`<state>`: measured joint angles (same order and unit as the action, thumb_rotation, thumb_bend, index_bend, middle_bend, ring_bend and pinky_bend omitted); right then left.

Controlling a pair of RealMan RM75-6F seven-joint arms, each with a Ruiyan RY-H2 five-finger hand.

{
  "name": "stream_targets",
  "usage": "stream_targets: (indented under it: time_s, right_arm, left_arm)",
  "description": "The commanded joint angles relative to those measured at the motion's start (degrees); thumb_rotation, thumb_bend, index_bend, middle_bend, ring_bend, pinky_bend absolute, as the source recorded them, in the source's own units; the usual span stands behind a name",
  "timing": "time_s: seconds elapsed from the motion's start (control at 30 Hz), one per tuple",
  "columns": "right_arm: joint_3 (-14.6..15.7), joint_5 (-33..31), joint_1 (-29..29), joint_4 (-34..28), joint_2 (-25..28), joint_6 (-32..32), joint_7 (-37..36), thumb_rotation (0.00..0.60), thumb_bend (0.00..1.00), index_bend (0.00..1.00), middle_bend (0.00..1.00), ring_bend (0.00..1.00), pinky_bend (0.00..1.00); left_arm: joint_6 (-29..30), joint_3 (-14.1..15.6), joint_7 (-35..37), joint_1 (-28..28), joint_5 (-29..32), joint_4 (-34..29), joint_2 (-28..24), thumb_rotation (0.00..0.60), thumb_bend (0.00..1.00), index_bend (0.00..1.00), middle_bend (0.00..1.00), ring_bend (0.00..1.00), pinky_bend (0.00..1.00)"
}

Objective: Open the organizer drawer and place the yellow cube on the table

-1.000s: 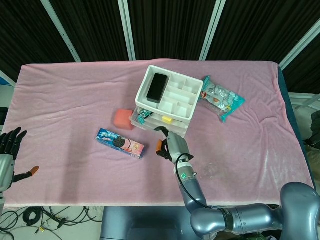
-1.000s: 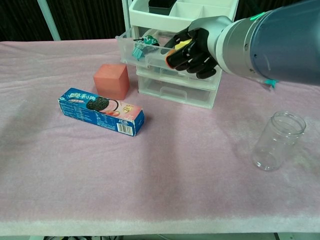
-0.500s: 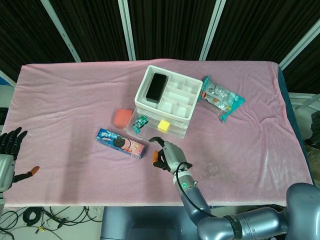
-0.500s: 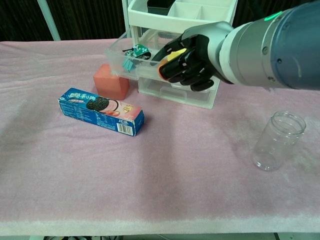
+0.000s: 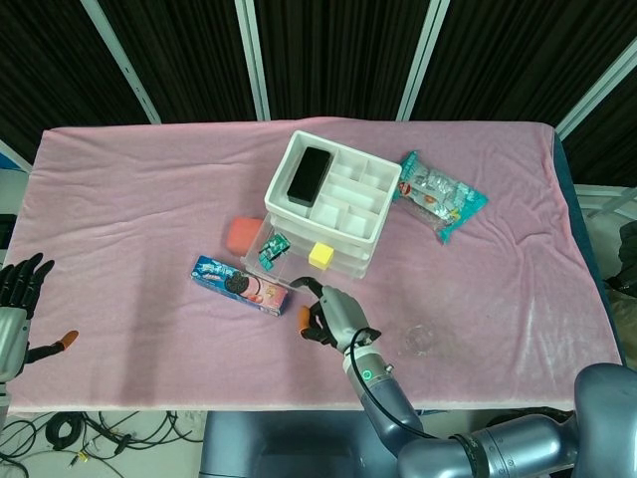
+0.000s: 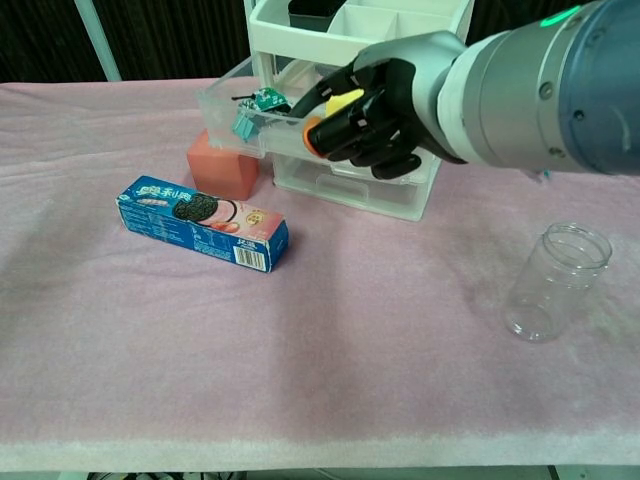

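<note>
Yellow cube (image 5: 319, 255) sits inside the pulled-out clear drawer (image 5: 280, 265) of the white plastic organizer (image 5: 328, 204); our head view shows it whole from above, while the chest view hides most of it behind our right hand (image 6: 372, 112). That hand curls on the drawer's front edge, gripping it. Only the head view shows our left hand (image 5: 17, 299), fingers spread, holding nothing, at the pink cloth's (image 5: 139, 209) left edge. Only the chest view shows clearly the glass jar (image 6: 556, 281), round and ridged; both views show the glossy blue cookie box (image 6: 203, 223)
</note>
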<state>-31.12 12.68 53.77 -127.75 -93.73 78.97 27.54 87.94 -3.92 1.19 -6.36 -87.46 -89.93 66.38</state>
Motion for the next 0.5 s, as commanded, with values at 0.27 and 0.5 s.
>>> stream_targets:
  time_s: [0.27, 0.5]
  right_arm:
    - [-0.46, 2.94, 4.06, 0.67, 1.69, 3.4, 6.01, 0.6, 0.34, 0.16, 0.92, 0.98, 0.99]
    - [-1.52, 0.21, 5.21, 1.81, 4.35, 3.66, 8.71, 0.6, 0.3, 0.13, 0.93, 0.99, 0.99]
  left_arm:
    - [0.14, -0.11, -0.04, 0.04, 0.1, -0.03, -0.04, 0.6, 0.0, 0.0, 0.0, 0.0, 0.0]
    - [0.1, -0.09, 0.14, 0.01, 0.04, 0.04, -0.06, 0.6, 0.0, 0.0, 0.0, 0.0, 0.0]
